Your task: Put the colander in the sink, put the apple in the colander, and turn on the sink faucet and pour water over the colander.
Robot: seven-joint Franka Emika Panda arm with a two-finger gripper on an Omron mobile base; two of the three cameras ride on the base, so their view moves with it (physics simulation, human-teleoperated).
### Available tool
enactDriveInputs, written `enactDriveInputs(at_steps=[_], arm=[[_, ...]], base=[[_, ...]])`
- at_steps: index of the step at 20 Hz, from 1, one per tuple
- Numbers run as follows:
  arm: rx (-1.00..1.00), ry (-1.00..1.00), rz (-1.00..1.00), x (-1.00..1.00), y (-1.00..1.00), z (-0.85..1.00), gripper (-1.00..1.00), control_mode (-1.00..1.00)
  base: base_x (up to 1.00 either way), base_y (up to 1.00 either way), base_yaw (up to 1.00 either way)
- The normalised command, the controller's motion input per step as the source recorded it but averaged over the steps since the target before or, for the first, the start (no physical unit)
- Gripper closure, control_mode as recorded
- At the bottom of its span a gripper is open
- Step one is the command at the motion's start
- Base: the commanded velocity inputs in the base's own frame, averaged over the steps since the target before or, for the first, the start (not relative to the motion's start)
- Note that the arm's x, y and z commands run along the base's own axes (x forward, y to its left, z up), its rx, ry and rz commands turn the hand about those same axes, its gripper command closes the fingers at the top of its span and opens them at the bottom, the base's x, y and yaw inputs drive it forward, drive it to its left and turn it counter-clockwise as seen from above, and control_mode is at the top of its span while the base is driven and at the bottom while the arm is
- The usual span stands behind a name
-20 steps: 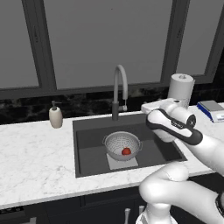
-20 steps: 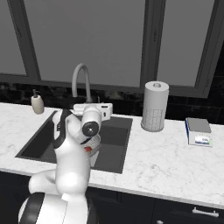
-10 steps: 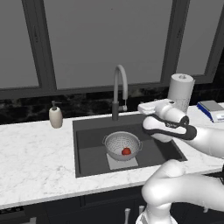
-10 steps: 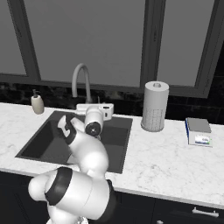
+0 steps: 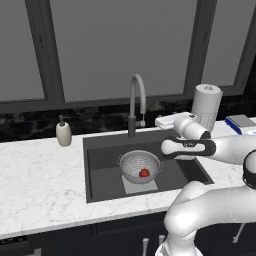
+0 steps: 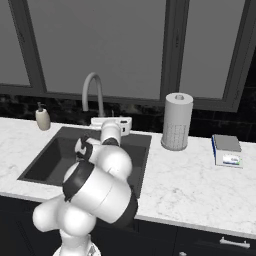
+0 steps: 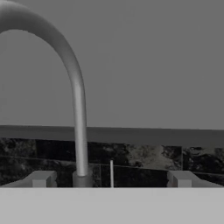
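One colander (image 5: 140, 166) holding one apple (image 5: 144, 173) sits in the sink (image 5: 100, 150).

A small beige soap bottle with a pump top (image 5: 63, 133) stands upright on the white marble counter (image 5: 40, 185), near the dark back wall (image 5: 30, 125). A tall white roll of paper towels (image 6: 178, 120) stands on the same counter, far from the soap bottle — on the other side. Near the roll lies a flat box with a grey top and a blue and white side (image 6: 227, 150) (maybe a sponge box, hard to tell). Behind it all are big grey windows with dark frames (image 6: 172, 50).
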Motion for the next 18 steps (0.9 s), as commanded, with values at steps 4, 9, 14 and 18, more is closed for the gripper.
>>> enactDriveInputs(at_steps=[4, 9, 14, 18], arm=[[0.0, 0.0, 0.0, 0.05, 0.0, -0.31, -1.0, -1.0], [0.01, 0.0, 0.0, 0.1, 0.0, -0.29, -1.0, -1.0], [0.0, 0.0, 0.0, 0.09, 0.04, -0.25, -1.0, -1.0], [0.0, 0.0, 0.0, 0.12, 0.04, -0.28, -1.0, -1.0]], base=[[0.0, 0.0, 0.0], [0.0, 0.0, 0.0], [0.0, 0.0, 0.0], [0.0, 0.0, 0.0]])
